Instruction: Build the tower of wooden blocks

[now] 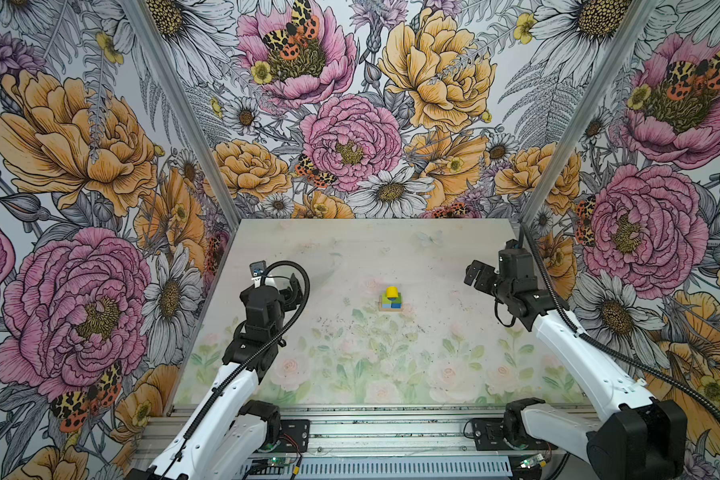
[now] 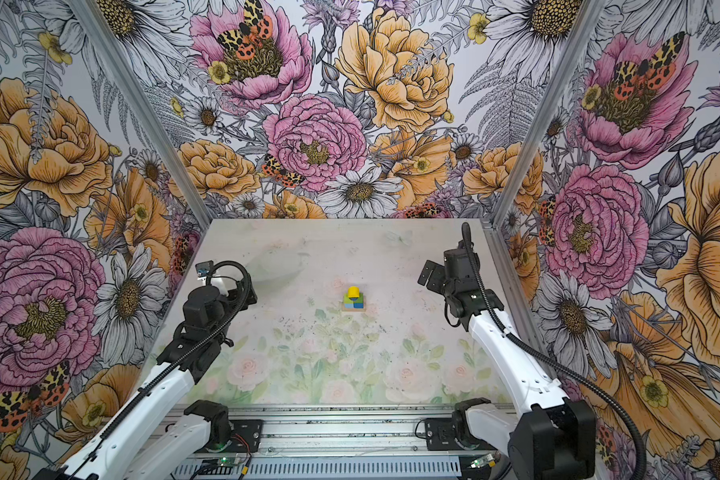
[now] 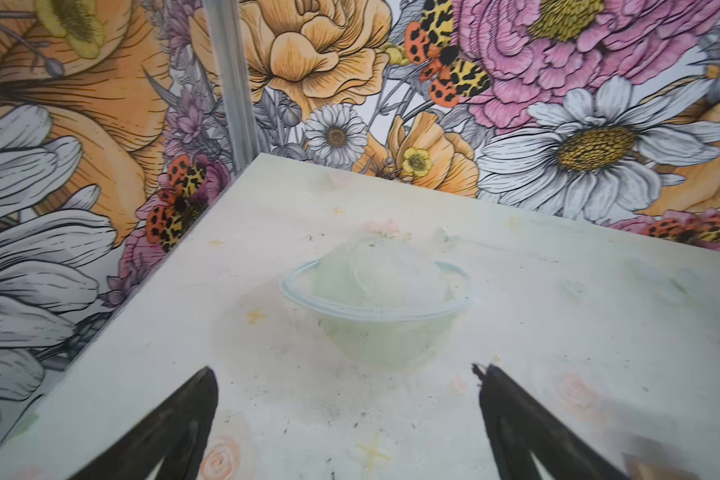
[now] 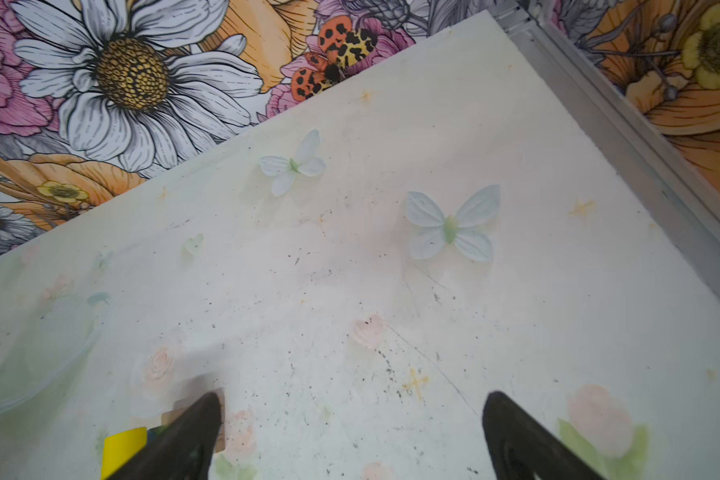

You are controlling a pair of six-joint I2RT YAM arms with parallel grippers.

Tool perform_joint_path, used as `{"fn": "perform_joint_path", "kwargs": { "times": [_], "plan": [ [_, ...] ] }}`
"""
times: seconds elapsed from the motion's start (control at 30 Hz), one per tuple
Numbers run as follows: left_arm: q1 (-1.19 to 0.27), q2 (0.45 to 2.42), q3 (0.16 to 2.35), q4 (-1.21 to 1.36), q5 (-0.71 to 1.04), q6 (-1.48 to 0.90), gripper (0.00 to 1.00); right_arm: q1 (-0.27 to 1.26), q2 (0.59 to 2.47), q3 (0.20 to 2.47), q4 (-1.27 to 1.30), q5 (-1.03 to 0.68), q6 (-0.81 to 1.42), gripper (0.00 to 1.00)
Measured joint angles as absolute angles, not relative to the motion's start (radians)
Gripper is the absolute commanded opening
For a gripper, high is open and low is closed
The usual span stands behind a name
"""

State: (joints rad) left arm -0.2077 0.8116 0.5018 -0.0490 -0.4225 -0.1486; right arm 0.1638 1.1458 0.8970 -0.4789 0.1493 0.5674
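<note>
The wood block tower [image 1: 390, 300] [image 2: 354, 300] stands mid-table in both top views: tan bars at the base, blue and green cubes above, a yellow half-round [image 1: 390, 291] on top. My left gripper [image 1: 292, 287] [image 3: 346, 386] hovers well left of it, open and empty, its fingers [image 3: 196, 407] wide apart. Off to the tower's right, my right gripper [image 1: 476, 274] [image 4: 352, 409] is also open with nothing in it. The right wrist view catches the yellow half-round [image 4: 123, 449] and a tan bar [image 4: 175, 415] beside one finger [image 4: 202, 419].
A faint bowl [image 3: 375, 307] shape is printed on the table top ahead of the left gripper, near the far left corner; it also shows faintly as a bowl [image 4: 38, 353] in the right wrist view. Flowered walls enclose three sides. A metal rail [image 1: 362, 432] runs along the front.
</note>
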Motion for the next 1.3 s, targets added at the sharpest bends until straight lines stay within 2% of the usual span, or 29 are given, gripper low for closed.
{"fn": "perform_joint_path", "kwargs": {
  "times": [0.17, 0.33, 0.63, 0.93, 1.3],
  "plan": [
    [-0.145, 0.847, 0.369, 0.125, -0.441, -0.112, 0.99, 0.164, 1.105, 0.766, -0.369, 0.266, 0.552, 1.0],
    [-0.096, 0.916, 0.215, 0.358, -0.4, -0.07, 0.99, 0.164, 1.016, 0.562, -0.129, 0.399, 0.492, 1.0],
    [-0.054, 1.104, 0.198, 0.619, -0.294, -0.038, 0.99, 0.162, 1.065, 0.369, 0.263, 0.548, 0.243, 1.0],
    [-0.048, 1.234, 0.221, 0.778, -0.21, -0.015, 0.99, 0.162, 1.275, 0.304, 0.631, 0.553, 0.072, 1.0],
    [-0.048, 1.298, 0.278, 0.819, -0.11, 0.009, 0.99, 0.155, 1.466, 0.303, 0.881, 0.447, -0.002, 1.0]
  ]
}}
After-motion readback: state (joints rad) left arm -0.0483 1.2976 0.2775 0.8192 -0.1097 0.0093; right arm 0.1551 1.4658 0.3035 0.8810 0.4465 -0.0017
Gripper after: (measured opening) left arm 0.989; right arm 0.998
